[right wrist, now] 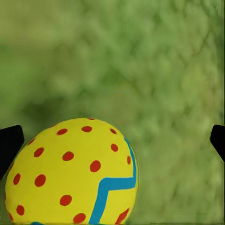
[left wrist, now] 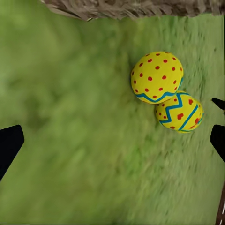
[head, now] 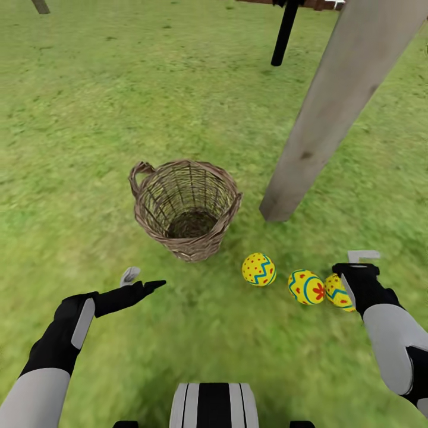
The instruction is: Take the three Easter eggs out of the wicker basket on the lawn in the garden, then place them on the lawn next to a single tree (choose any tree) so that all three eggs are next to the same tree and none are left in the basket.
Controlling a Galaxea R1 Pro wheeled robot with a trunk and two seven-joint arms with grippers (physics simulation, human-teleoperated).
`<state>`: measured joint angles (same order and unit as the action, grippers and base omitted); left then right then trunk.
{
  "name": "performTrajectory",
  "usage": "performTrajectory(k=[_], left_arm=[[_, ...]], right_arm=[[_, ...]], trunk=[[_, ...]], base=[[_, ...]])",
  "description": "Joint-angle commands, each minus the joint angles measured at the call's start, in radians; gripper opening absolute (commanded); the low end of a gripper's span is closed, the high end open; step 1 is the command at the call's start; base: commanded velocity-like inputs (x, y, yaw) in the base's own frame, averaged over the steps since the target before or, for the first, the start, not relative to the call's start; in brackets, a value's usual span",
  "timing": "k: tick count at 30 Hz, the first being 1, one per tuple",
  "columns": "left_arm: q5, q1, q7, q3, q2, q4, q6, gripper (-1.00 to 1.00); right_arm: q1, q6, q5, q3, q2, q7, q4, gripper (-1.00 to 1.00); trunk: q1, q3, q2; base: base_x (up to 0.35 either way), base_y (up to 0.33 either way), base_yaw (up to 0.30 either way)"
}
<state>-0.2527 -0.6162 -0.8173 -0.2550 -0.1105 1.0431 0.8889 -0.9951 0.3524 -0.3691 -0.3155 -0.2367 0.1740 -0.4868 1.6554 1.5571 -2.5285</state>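
The wicker basket (head: 185,208) stands on the lawn (head: 89,148) with nothing in it; its woven rim (left wrist: 131,7) also edges the left wrist view. Three Easter eggs lie on the grass in a row beside the base of the thick pale tree trunk (head: 333,107): a dotted egg (head: 258,269), the flower egg (head: 306,287), and a third egg (head: 336,292) half hidden behind my right gripper (head: 355,263). That gripper is open, its fingers spread either side of the third egg (right wrist: 70,173). My left gripper (head: 141,280) hangs open and empty, facing two eggs (left wrist: 157,77) (left wrist: 179,112).
A thin black trunk (head: 284,32) stands farther back, beyond the pale tree. Another trunk base (head: 40,6) shows at the far left. Open grass stretches left of the basket. My own base (head: 214,404) sits at the bottom edge.
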Motion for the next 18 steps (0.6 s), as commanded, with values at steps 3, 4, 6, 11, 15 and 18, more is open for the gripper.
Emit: performTrajectory(k=[3, 4, 6, 11, 15, 18], left_arm=[[0.002, 0.000, 0.000, -0.001, -0.001, -0.003, 0.004, 1.00], [0.003, 0.000, 0.001, -0.001, -0.001, -0.003, 0.004, 1.00], [0.004, 0.000, 0.003, -0.001, -0.001, -0.004, 0.004, 1.00], [0.004, -0.001, 0.040, -0.001, -0.003, 0.000, 0.009, 1.00], [0.003, -0.001, 0.042, 0.002, -0.018, -0.004, 0.019, 1.00], [0.003, 0.000, 0.043, 0.003, -0.020, -0.038, 0.018, 1.00]], right_arm=[[0.006, 0.143, -0.004, -0.003, 0.000, -0.002, -0.062, 1.00], [0.008, 0.165, -0.004, -0.004, 0.000, -0.002, -0.083, 1.00], [0.017, 0.185, -0.003, -0.004, 0.002, -0.002, -0.107, 1.00], [0.063, 0.191, -0.001, -0.005, 0.002, -0.006, -0.112, 1.00], [0.123, 0.191, -0.001, -0.007, 0.000, -0.046, -0.111, 1.00], [0.177, 0.191, -0.001, -0.007, 0.000, -0.059, -0.112, 1.00]], trunk=[[-0.001, -0.011, 0.001], [-0.002, -0.015, 0.001], [-0.003, -0.023, 0.001], [-0.005, -0.042, 0.002], [-0.007, -0.058, 0.003], [-0.008, -0.069, 0.004]], base=[[-0.196, 0.000, 0.000], [-0.313, 0.000, 0.000], [-0.332, 0.000, 0.000], [-0.192, 0.000, 0.000], [-0.084, 0.000, 0.000], [-0.315, 0.000, 0.000]])
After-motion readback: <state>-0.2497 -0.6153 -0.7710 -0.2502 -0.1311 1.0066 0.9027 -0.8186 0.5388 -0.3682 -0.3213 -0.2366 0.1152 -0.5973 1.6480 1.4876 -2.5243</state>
